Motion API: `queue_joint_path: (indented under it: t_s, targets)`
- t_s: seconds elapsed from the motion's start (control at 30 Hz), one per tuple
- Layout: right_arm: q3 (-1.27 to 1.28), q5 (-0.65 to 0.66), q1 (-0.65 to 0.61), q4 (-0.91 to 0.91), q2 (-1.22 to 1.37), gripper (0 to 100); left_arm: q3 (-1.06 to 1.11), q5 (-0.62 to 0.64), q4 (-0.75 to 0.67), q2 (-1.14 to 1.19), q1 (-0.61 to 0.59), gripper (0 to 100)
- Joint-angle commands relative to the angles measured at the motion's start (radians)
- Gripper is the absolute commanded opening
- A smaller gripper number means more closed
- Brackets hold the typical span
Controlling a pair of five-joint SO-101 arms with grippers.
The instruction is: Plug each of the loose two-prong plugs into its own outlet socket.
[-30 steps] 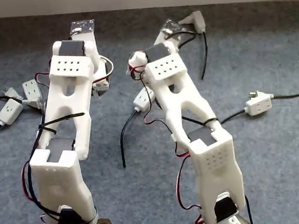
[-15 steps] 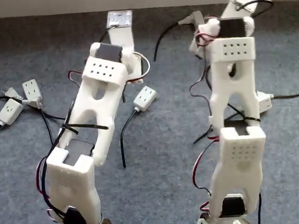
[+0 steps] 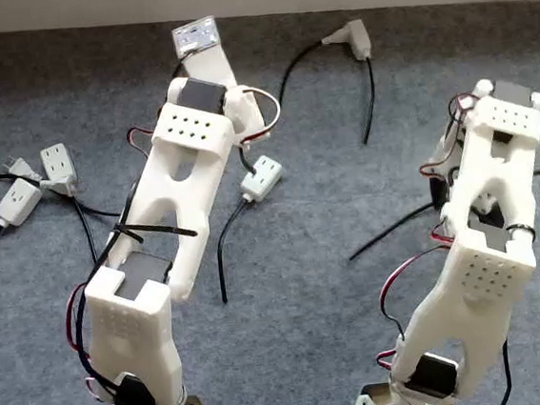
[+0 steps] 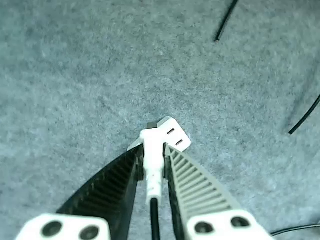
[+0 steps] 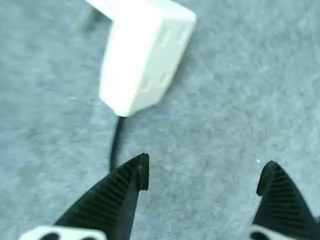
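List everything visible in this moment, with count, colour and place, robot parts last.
carpet: one, grey-blue, under everything.
left sockets: two, white, far left, on black cords.
grey plug: one, grey, far centre, black cord.
centre socket: one, white, between the arms, black cord.
right socket: one, white, on carpet beneath the right gripper.
left gripper: one, black and grey fingers, shut on a small white plug.
right gripper: one, black fingers, open above the right socket.

Bench [image 3: 304, 352] between my arms is mostly open, with the black cord [image 3: 221, 265] off the socket [image 4: 172, 135] under my left claw [image 4: 152, 150] and another from my right arm's side crossing it. Far left's crowded by a socket cluster [image 3: 19, 200]. A white socket block [image 5: 142, 60] sits right ahead of my spread right claw [image 5: 206, 165].
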Motion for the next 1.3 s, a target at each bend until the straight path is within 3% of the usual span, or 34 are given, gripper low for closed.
queue_joint_path:
  t_s: [0.0,0.33,0.6,1.27]
  targets:
    - [0.216,-0.121,0.03,-0.047,-0.007,33.6,-0.013,0.127,0.011,-0.064,0.048,1]
    - [0.427,-0.273,0.045,-0.251,-0.008,33.6,-0.013,0.299,0.011,-0.058,0.16,1]
    - [0.427,-0.282,0.016,-0.255,-0.008,33.6,0.015,0.628,0.018,-0.013,0.163,1]
    - [0.429,-0.284,0.005,-0.259,-0.007,33.6,0.015,0.575,-0.095,0.073,0.062,1]
